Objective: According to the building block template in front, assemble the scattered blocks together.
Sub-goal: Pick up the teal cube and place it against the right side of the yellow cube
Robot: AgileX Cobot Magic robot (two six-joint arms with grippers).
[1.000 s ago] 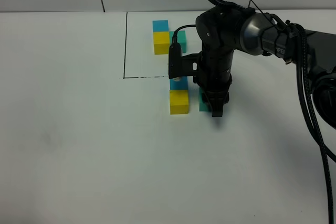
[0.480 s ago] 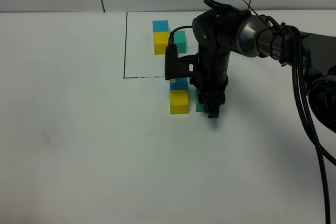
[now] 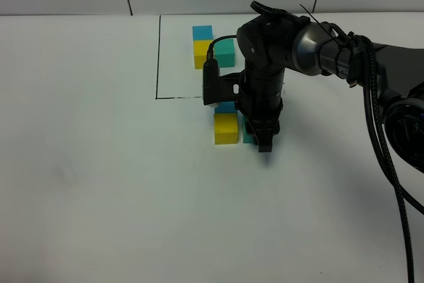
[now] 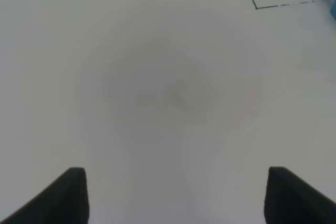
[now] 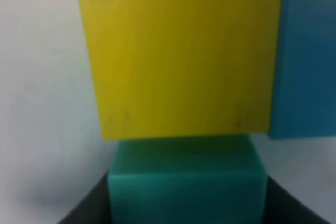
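The template stands inside the black outline (image 3: 159, 64): a blue block (image 3: 202, 32), a yellow block (image 3: 203, 54) and a teal block (image 3: 226, 51). Below the outline lie a loose blue block (image 3: 226, 106), partly hidden by the arm, and a loose yellow block (image 3: 226, 128). My right gripper (image 3: 262, 140) is shut on a loose teal block (image 3: 247, 132) and holds it on the table just off the yellow block's right side. In the right wrist view the teal block (image 5: 186, 174) is close to the yellow block (image 5: 181, 51), with the blue block (image 5: 307, 51) beside it. My left gripper (image 4: 176, 198) is open and empty over bare table.
The white table (image 3: 99, 183) carries nothing else. The right arm (image 3: 331, 44) and its cables (image 3: 391, 164) reach in from the right edge. The left wrist view shows a corner of the outline (image 4: 257, 8) far off.
My right gripper has slid the teal block to the left, narrowing the gap to the loose yellow block. The other blocks have not moved.
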